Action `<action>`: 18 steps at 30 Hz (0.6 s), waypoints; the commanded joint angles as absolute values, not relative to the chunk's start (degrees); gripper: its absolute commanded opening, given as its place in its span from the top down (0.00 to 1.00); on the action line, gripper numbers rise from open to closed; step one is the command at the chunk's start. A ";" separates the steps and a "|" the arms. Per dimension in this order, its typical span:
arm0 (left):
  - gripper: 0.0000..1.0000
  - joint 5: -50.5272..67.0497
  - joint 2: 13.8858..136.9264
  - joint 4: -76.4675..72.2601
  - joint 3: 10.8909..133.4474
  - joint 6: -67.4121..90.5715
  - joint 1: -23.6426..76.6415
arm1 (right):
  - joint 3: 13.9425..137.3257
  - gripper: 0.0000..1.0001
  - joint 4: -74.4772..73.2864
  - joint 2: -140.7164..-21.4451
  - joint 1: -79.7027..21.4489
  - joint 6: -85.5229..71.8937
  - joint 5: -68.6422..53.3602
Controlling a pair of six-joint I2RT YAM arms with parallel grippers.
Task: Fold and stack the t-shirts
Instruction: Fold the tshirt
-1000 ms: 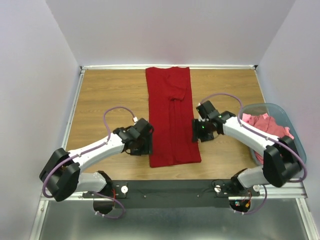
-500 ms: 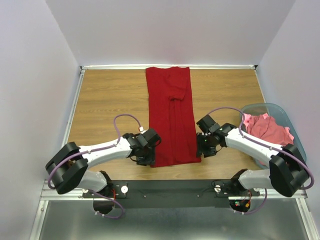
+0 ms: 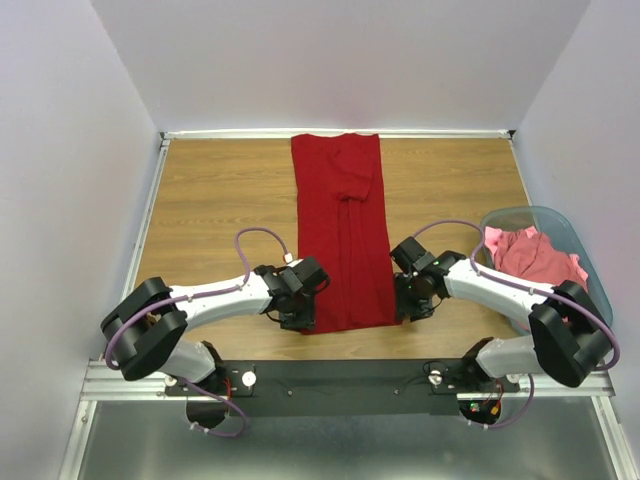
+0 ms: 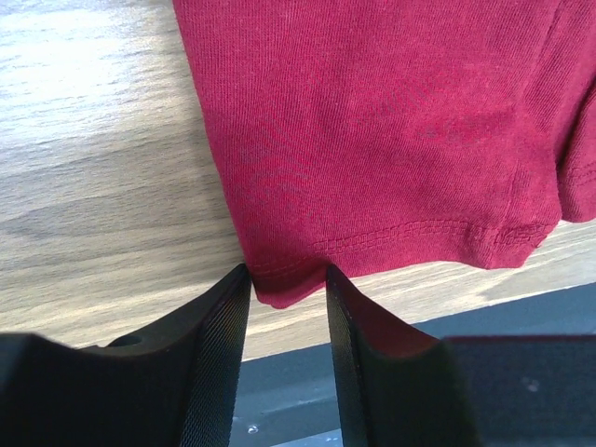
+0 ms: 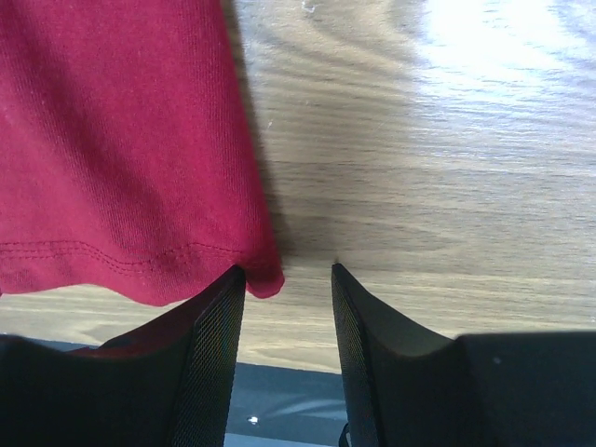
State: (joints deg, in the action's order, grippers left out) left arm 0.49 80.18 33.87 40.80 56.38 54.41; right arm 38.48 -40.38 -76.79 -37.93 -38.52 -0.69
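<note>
Left fingers (image 4: 216, 358): half open, astride the near left hem corner, nothing pinched yet.
Right fingers (image 5: 209, 358): half open, the other hem corner just inside the gap, nothing held.
Dark red t-shirt (image 3: 338, 230): long folded strip, centre of the tabletop (image 3: 220, 190); likely light, limp and draping, so take both near hem corners.
Hidden: how many layers lie at the hem; pink t-shirts (image 3: 535, 255) heaped in the basket (image 3: 545, 209), right edge, count unclear.

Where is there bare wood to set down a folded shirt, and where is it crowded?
Free: table wood far-left of the dark red t-shirt, and far-right between it and the basket. Crowded: the near edge, where left pincer and right pincer sit at its corners.
</note>
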 commanded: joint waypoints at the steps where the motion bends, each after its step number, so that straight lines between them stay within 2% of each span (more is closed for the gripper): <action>1: 0.55 -1.23 80.95 33.40 40.78 57.57 54.84 | 38.49 0.50 -39.29 -77.43 -38.32 -39.99 2.20; 12: 0.57 -1.84 80.51 33.75 40.69 57.13 54.84 | 37.79 0.51 -37.53 -79.63 -39.11 -40.43 0.26; 18: 0.68 -2.11 81.12 33.40 39.90 57.13 54.76 | 35.86 0.55 -37.00 -81.12 -40.34 -41.57 0.35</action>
State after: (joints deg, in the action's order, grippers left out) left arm 0.23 80.20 33.87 40.75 56.82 54.41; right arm 38.79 -39.57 -78.13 -39.11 -39.64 -0.36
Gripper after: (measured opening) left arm 0.336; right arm 0.460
